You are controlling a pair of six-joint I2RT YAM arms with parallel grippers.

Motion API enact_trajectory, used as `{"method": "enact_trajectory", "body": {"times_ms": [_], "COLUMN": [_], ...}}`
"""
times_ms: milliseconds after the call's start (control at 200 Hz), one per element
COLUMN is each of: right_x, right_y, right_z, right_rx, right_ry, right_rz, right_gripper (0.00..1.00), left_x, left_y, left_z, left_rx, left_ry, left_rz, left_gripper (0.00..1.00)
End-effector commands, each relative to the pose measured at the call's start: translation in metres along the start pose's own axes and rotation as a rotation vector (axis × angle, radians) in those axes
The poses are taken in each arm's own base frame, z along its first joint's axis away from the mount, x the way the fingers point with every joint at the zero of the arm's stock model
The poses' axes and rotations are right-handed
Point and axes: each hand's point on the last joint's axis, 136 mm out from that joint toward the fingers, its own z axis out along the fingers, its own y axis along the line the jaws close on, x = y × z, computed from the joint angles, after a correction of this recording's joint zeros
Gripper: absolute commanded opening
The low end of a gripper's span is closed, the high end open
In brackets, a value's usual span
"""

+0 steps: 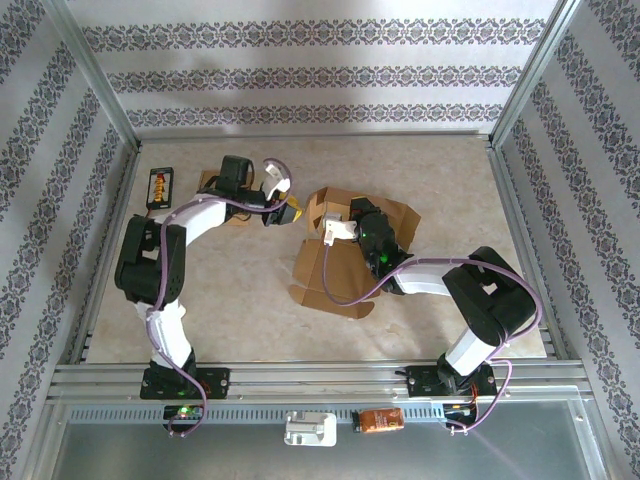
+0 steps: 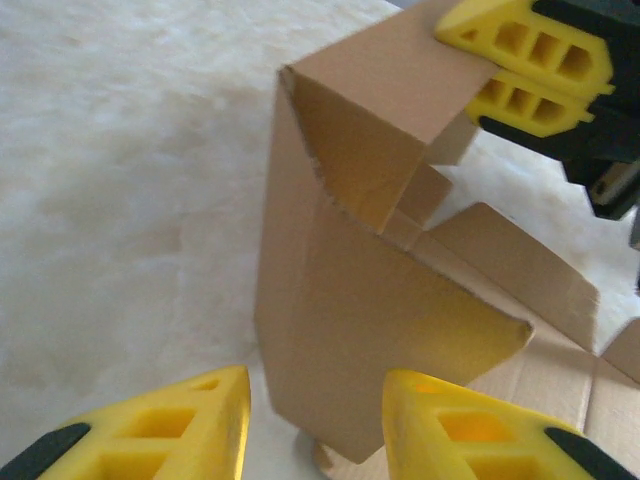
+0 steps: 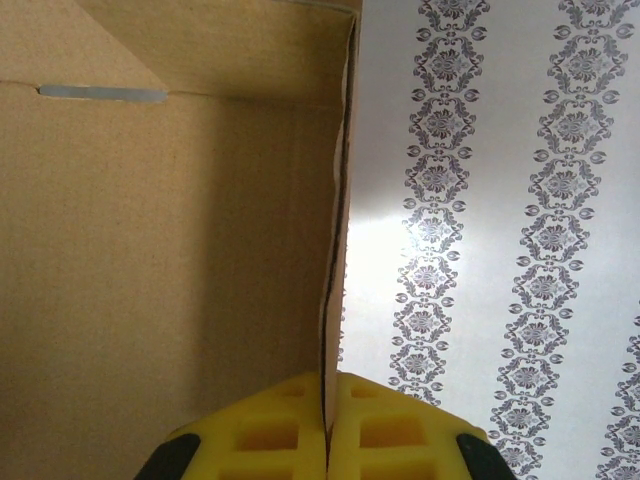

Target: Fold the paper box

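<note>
Part-folded cardboard box (image 1: 335, 272) is seen at centre of the table (image 1: 450, 170), far half partly hidden in top view by the right arm (image 1: 440, 275). An upright wall edge is pinched tight by the right gripper (image 3: 327, 400). The left gripper (image 2: 315, 378) is held apart w/ box's lower corner ahead of its fingers; contact can't be told.

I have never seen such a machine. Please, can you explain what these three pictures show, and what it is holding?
These are two robot arms bolted to a table. The overhead picture looks down on them: the left arm and the right arm reach toward a half-folded cardboard box on the table. The other two pictures come from small cameras on the wrists. The right arm's jaws are shut on an upright edge of the box. The left arm's jaws stand open, facing another side.
</note>
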Motion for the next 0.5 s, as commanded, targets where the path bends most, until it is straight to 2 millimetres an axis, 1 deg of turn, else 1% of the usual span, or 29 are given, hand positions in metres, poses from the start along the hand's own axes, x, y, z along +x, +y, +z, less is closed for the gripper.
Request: {"method": "enact_trajectory", "body": {"times_ms": [0, 105, 165, 295, 355, 440, 495], "right_x": [-0.008, -0.01, -0.01, -0.01, -0.012, -0.013, -0.013], "right_y": [0.031, 0.03, 0.03, 0.03, 0.029, 0.029, 0.031], "right_z": [-0.003, -0.004, -0.005, -0.005, -0.005, -0.005, -0.005], "right_rx": [-0.099, -0.098, -0.098, -0.098, -0.098, -0.099, -0.103], "right_ry": [-0.03, -0.04, -0.041, -0.042, -0.047, -0.052, -0.053], "right_rz": [-0.059, -0.054, -0.053, -0.052, -0.042, -0.027, -0.025], "right_gripper": [0.0, 0.0, 0.0, 0.0, 0.0, 0.0, 0.0], "left_x": [0.008, 0.016, 0.013, 0.006, 0.005, 0.005, 0.007], "left_y": [-0.032, -0.027, -0.025, -0.032, -0.033, -0.022, -0.011], "left_z": [0.019, 0.034, 0.038, 0.046, 0.052, 0.065, 0.073], "left_rx": [0.167, 0.163, 0.161, 0.182, 0.184, 0.128, 0.065], "left_ry": [0.076, 0.131, 0.117, 0.095, 0.09, 0.093, 0.101], "left_rz": [0.0, -0.001, 0.0, 0.007, 0.004, -0.023, -0.051], "left_gripper": [0.4, 0.4, 0.4, 0.4, 0.41, 0.44, 0.5]}}
